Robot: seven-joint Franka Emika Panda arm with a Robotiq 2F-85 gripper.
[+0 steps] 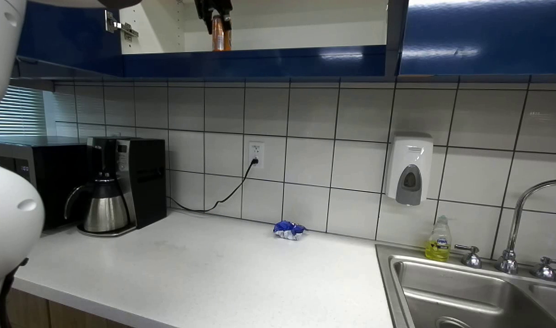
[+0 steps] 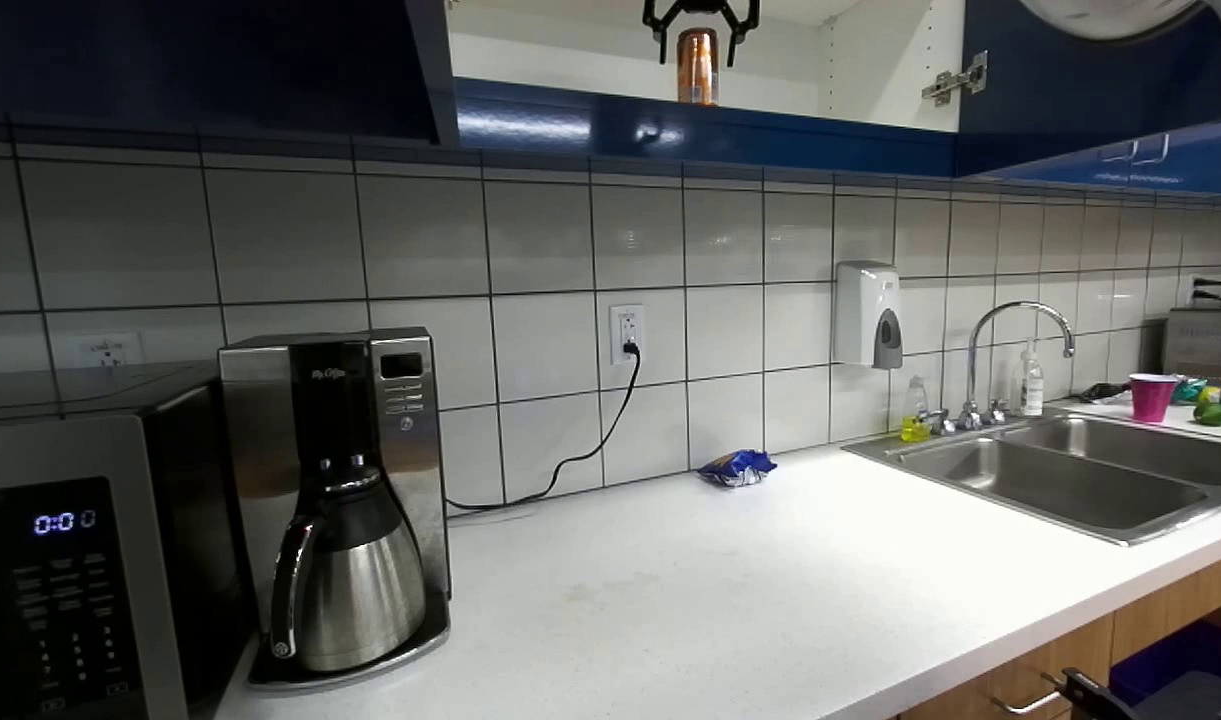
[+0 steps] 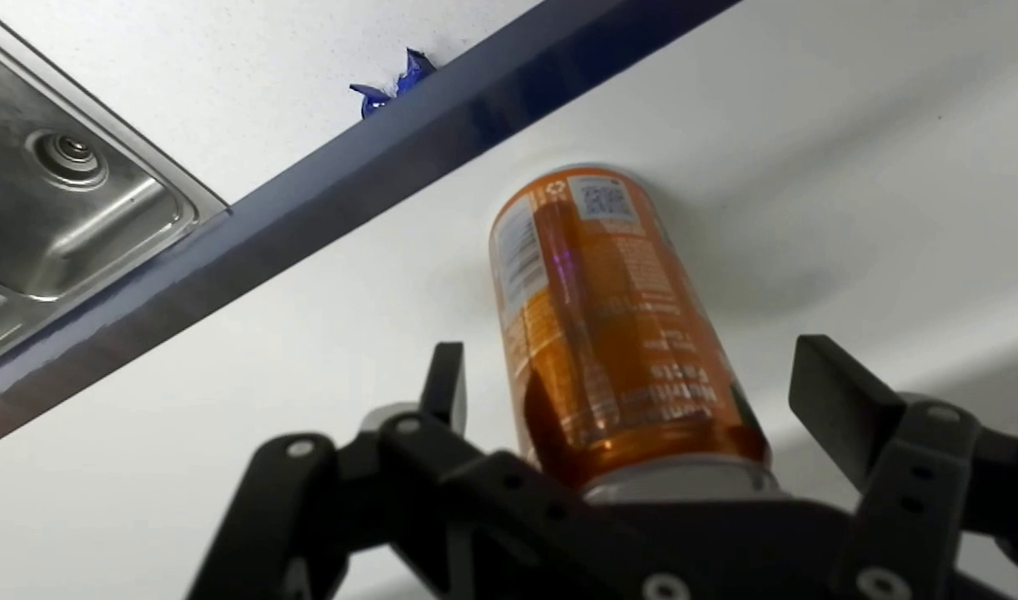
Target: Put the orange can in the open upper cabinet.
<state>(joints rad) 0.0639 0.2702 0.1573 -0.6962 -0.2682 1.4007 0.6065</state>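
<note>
The orange can (image 1: 218,40) stands upright inside the open upper cabinet (image 1: 305,33), close behind its blue front edge. The orange can also shows in an exterior view (image 2: 697,75), its lower end cut off by that edge. In the wrist view the orange can (image 3: 609,308) rests on the pale cabinet floor (image 3: 308,350). My gripper (image 3: 629,358) is open, with one finger on each side of the can and a gap on both sides. The gripper (image 2: 697,55) points down from above, around the can's upper part. The can's top is partly hidden by the gripper body.
The cabinet's blue front rail (image 1: 255,63) runs below the opening. The open door hinge (image 2: 960,80) sits at the cabinet's side. Below are a coffee maker (image 2: 335,480), a microwave (image 2: 70,540), a blue wrapper (image 1: 289,230), a soap dispenser (image 1: 410,168) and a sink (image 1: 446,291).
</note>
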